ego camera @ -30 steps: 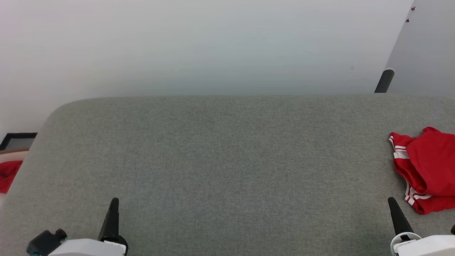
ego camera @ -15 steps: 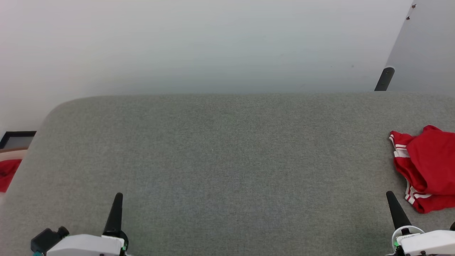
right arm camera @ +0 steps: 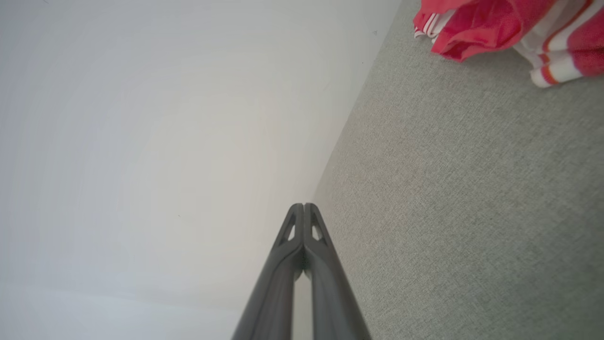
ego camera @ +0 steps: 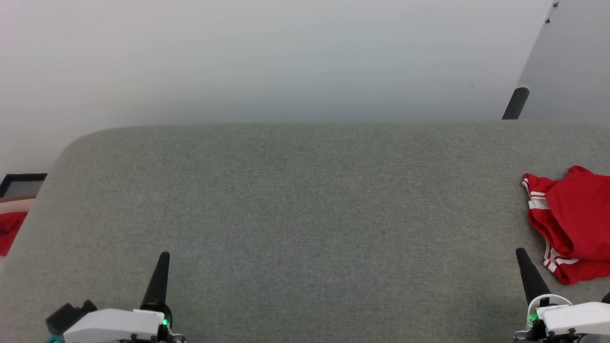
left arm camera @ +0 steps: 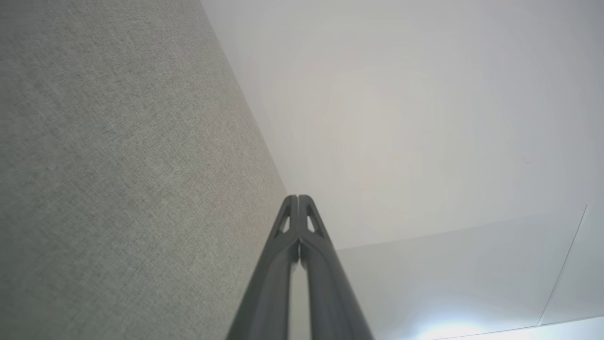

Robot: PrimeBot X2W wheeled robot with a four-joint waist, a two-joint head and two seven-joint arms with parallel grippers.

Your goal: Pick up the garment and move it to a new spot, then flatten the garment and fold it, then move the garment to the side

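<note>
The garment (ego camera: 572, 224), red with white-striped trim, lies in a loosely folded bundle at the right edge of the grey fabric surface (ego camera: 305, 214); part of it runs out of the head view. The right wrist view catches the garment (right arm camera: 495, 28) at its top right. My right gripper (ego camera: 522, 255) is shut with nothing in it, just left of the garment's near corner and not touching it. In its own wrist view the right gripper (right arm camera: 303, 206) has its fingertips pressed together. My left gripper (ego camera: 163, 257) stands shut and bare at the lower left, far from the garment, tips meeting in the left wrist view (left arm camera: 297, 197).
A plain pale wall rises behind the grey surface. A dark post (ego camera: 515, 103) stands at the back right beside a grey panel (ego camera: 567, 62). Off the surface's left edge sit a small red cloth (ego camera: 9, 231) and a dark frame (ego camera: 21, 185).
Both grippers have crept a little forward, up the head view. The whole picture has shifted slightly, so the camera moved; the garment stays where it lay.
</note>
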